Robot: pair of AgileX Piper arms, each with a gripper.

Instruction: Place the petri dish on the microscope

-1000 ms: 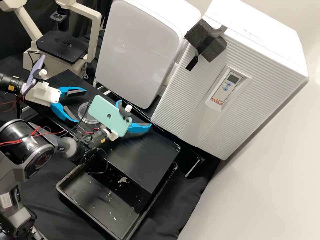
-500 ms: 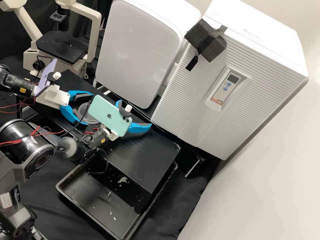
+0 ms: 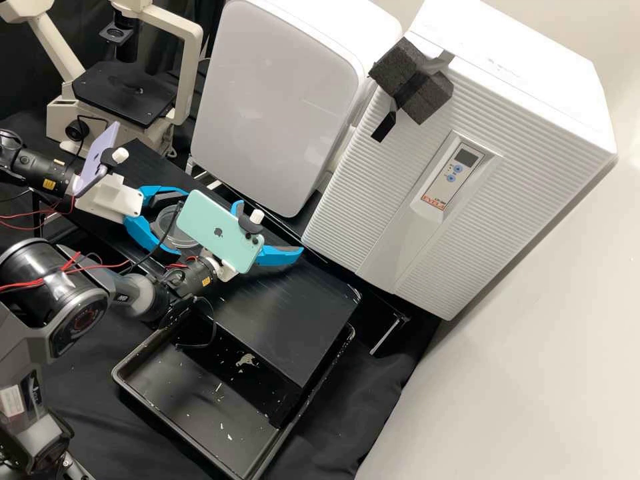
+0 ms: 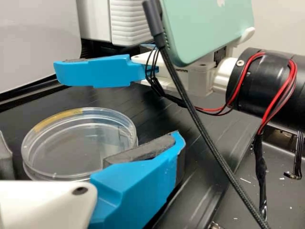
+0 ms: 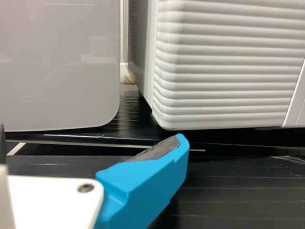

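In the high view, the left hand [image 3: 185, 223] has advanced over the desk [image 3: 287, 320] since the earlier frames, and stands wide around the petri dish [image 3: 167, 217], which has kept its place, well apart from the microscope [image 3: 127, 93]. The right hand [image 3: 270, 228] has stayed still, also wide. In the left wrist view, the petri dish lies between the left hand's fingers; whether they touch it, I cannot tell. In the right wrist view, one blue finger [image 5: 147, 183] points toward the white ribbed cabinet [image 5: 224, 71].
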